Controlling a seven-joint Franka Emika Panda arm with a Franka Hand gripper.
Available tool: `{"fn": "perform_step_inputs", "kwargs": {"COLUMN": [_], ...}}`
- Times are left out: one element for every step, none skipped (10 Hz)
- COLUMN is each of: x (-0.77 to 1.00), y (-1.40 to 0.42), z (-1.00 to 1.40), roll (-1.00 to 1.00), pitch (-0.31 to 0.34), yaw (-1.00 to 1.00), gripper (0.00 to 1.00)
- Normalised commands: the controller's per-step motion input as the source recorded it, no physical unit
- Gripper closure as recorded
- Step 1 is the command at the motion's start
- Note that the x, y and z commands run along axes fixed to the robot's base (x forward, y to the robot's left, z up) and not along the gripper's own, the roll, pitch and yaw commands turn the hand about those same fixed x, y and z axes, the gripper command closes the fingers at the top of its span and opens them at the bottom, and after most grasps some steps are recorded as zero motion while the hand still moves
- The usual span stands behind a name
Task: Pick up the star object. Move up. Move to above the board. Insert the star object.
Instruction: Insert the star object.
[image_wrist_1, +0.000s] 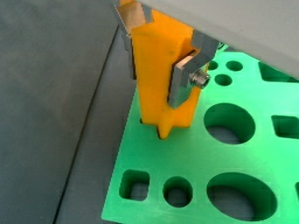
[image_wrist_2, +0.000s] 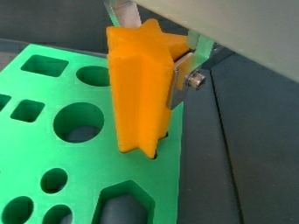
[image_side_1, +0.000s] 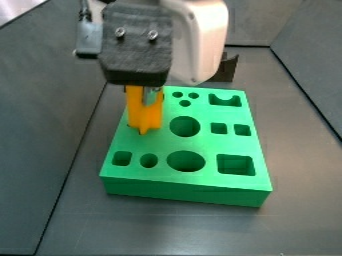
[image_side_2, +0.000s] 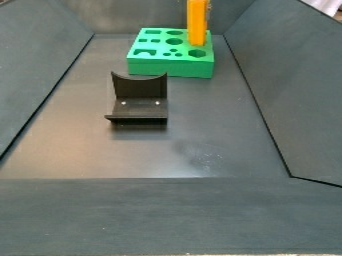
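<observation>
The gripper (image_wrist_1: 163, 54) is closed on the star object (image_wrist_1: 159, 77), its flat silver fingers (image_wrist_1: 184, 79) pressed against opposite sides of the upper part of the piece in both wrist views. The star object is a tall, smooth, bright orange prism with ridged sides and a star-shaped end face (image_wrist_2: 146, 45); it stands upright with its lower end at the top face of the board (image_wrist_1: 222, 188), close to one edge, and whether the tip has entered a hole cannot be told. The board is a thick, flat, glossy green rectangular block cut through with round, square, oval and angular holes (image_side_1: 183, 127). It lies flat on the dark grey matte desk (image_side_2: 187, 140). In a side view the fixture (image_side_2: 138, 98), a dark L-shaped bracket on a base plate, stands on the desk well apart from the board (image_side_2: 171, 55), nearer the camera, with the orange piece (image_side_2: 198, 22) rising above the board's right side.
</observation>
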Motion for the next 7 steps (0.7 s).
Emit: {"fn": "perform_step_inputs", "kwargs": {"x": [-0.29, -0.13, 0.00, 0.01, 0.01, 0.00, 0.00], "y": [0.00, 0.00, -0.08, -0.04, 0.00, 0.00, 0.00], "z": [-1.00, -1.00, -0.74, -0.77, -0.27, 0.00, 0.00], "roll": [0.05, 0.00, 0.00, 0.00, -0.08, 0.00, 0.01], "pitch": [-0.090, 0.000, 0.131, 0.143, -0.074, -0.011, 0.000], "yaw": [0.58, 0.81, 0.95, 1.00, 0.79, 0.00, 0.00], "gripper": [1.00, 1.00, 1.00, 1.00, 1.00, 1.00, 1.00]}}
